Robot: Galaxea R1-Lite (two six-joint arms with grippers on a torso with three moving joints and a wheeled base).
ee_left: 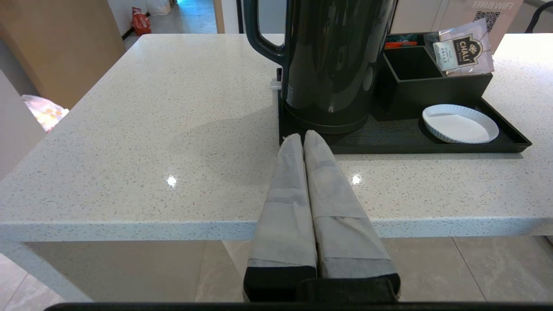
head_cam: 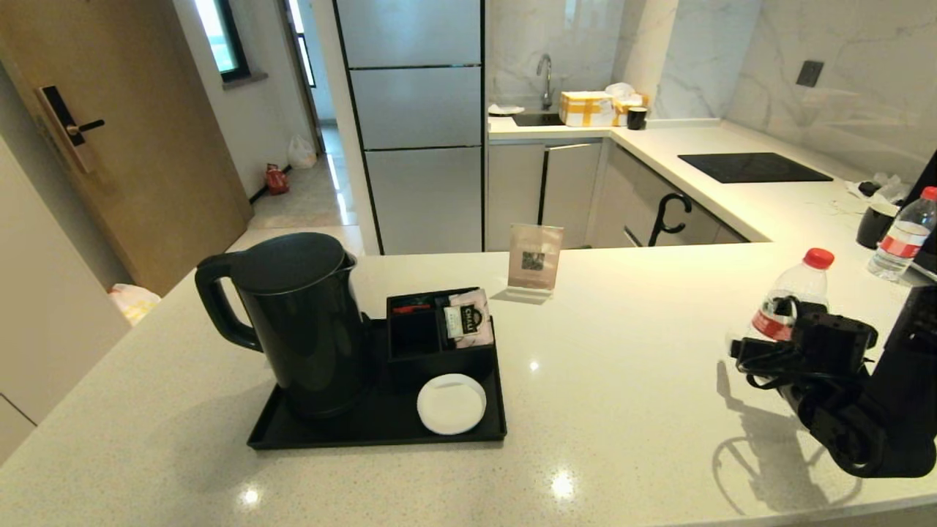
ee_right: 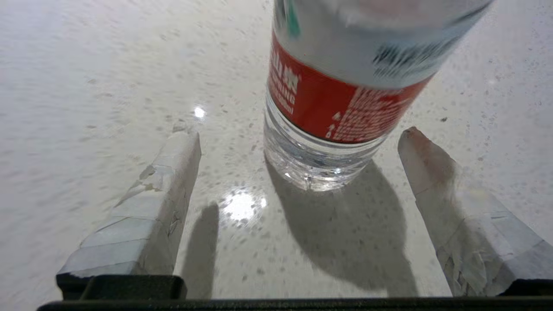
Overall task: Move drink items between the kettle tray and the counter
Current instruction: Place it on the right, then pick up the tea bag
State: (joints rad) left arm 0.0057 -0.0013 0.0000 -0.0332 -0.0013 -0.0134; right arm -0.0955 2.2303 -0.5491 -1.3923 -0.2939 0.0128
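Observation:
A clear water bottle [head_cam: 794, 293] with a red cap and red label stands upright on the speckled counter [head_cam: 622, 380] at the right. My right gripper [head_cam: 776, 329] is open just in front of it. In the right wrist view the bottle [ee_right: 341, 99] sits in line with the gap of the gripper [ee_right: 298, 134], and neither finger touches it. The pinkish tea sachet [head_cam: 468, 318] leans in the black compartment box on the kettle tray [head_cam: 381, 432]. My left gripper [ee_left: 302, 136] is shut and empty, parked at the counter's near edge before the tray [ee_left: 389, 147]; the sachet [ee_left: 462, 49] shows beyond.
The black kettle [head_cam: 300, 322] fills the tray's left half, with a white dish [head_cam: 452, 403] at its front right. A QR card [head_cam: 534, 260] stands behind the tray. A second bottle [head_cam: 904, 234] and a black mug [head_cam: 875, 223] stand far right. The hob [head_cam: 754, 167] lies beyond.

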